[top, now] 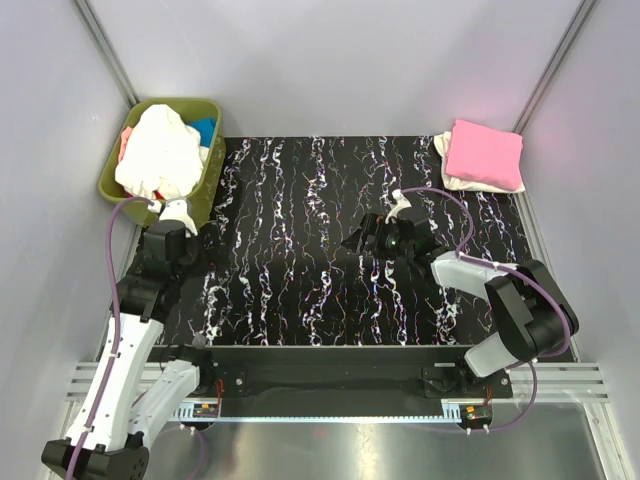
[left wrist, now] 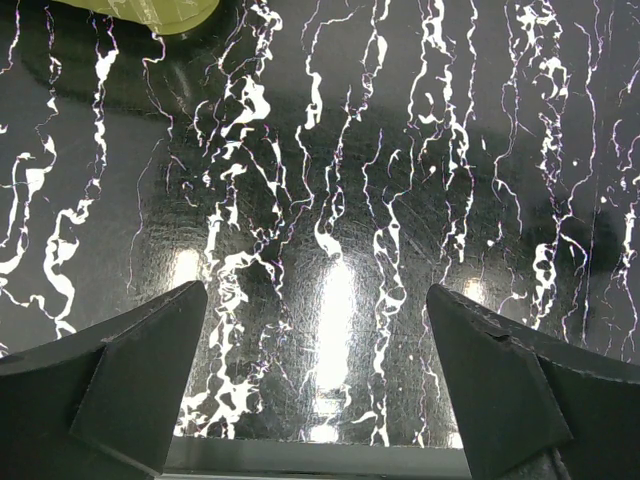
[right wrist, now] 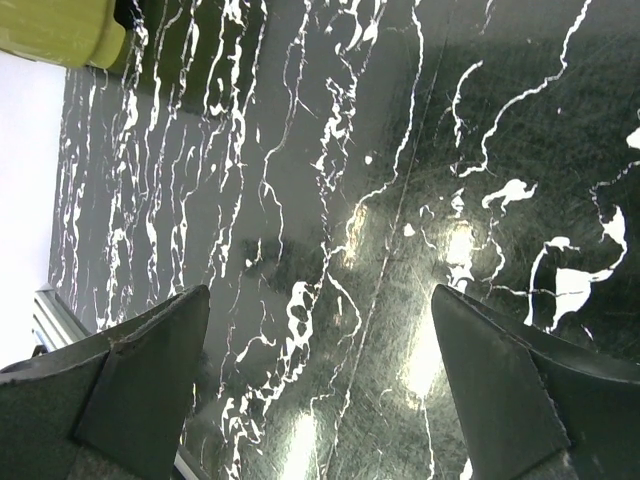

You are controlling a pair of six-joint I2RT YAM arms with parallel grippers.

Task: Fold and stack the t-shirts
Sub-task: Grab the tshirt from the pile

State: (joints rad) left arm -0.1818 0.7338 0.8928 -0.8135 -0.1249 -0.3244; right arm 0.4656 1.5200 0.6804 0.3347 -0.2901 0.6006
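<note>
Folded t-shirts: 2, a soft pink cloth t-shirt [top: 486, 152] and a cream cloth t-shirt [top: 443, 146]. Olive-green plastic basket [top: 207, 192]: 1. Crumpled shirts [top: 158, 155] inside it, number unclear. Arms: 2, left arm [top: 128, 345] and right arm [top: 522, 312].

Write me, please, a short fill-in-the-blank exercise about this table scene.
1. On the far right, the uppermost folded t-shirt is coloured ____.
2. The basket of unfolded t-shirts stands at the table's far ____ corner.
3. The left gripper and the right gripper are both ____ and hold nothing.

Missing words: pink; left; open.
</note>
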